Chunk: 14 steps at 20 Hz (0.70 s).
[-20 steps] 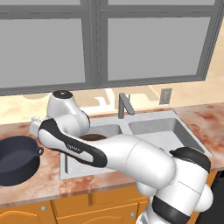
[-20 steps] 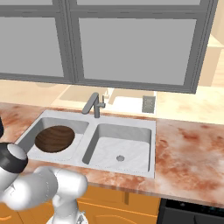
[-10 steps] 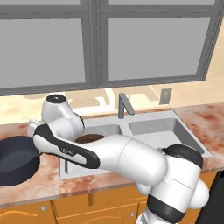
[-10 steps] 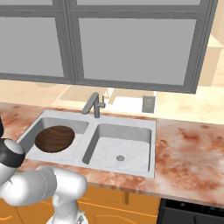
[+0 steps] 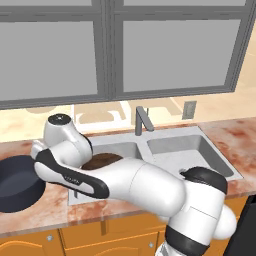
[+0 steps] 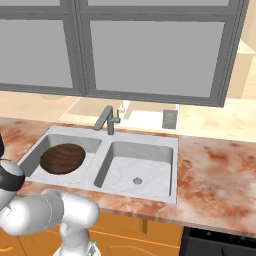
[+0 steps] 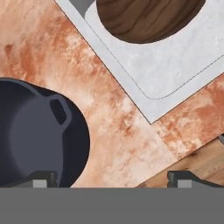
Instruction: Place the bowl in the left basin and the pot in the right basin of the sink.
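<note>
My pincer [image 7: 111, 179] hangs with its fingers spread wide apart, gripping nothing, above the marbled counter [image 7: 113, 131]. The pot [image 7: 37, 135] sits on that counter, under my one fingertip [image 7: 41, 179], loop handle up. Ahead of me, the bowl [image 7: 146, 19] lies in the left basin [image 7: 183, 65] of the sink [image 6: 170, 145]; the right basin [image 6: 140, 170] lies beyond it.

Bowl [image 6: 62, 158]: dark brown, wood grain. Pot [image 7: 39, 140]: dark navy-black, plain. Sink [image 6: 142, 172]: light-grey marbled. Faucet [image 6: 107, 120]: grey. Counter [image 6: 215, 175]: reddish-orange mottled stone. Cabinet fronts [image 5: 120, 232]: orange, probably wood-toned.
</note>
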### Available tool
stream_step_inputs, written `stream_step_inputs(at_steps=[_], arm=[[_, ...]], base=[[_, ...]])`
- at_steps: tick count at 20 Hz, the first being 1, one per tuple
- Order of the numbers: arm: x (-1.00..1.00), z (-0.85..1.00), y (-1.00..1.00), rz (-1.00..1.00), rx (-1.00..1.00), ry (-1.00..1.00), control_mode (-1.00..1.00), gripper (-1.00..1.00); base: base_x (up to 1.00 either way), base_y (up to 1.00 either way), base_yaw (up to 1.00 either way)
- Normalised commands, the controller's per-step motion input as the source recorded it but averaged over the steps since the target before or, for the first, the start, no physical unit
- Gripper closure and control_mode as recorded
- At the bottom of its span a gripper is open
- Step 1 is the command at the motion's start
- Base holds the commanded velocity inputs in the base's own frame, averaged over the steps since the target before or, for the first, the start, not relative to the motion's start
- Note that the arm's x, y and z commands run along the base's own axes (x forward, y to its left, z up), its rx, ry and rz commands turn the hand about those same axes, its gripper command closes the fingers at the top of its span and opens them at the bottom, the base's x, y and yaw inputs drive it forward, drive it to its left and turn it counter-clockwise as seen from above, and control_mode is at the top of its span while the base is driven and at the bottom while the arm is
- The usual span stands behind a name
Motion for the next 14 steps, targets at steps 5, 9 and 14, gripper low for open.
stream_step_inputs(at_steps=[5, 9, 14], arm=[[-0.02, -0.12, 0.06, -0.06, 0.0, 0.0, -1.0, -1.0], [0.0, -0.07, 0.02, -0.04, 0.0, 0.0, -1.0, -1.0], [0.01, -0.08, 0.0, -0.01, 0.0, 0.0, -1.0, -1.0]], base=[[0.0, 0.0, 0.0], [0.0, 0.0, 0.0], [0.0, 0.0, 0.0]])
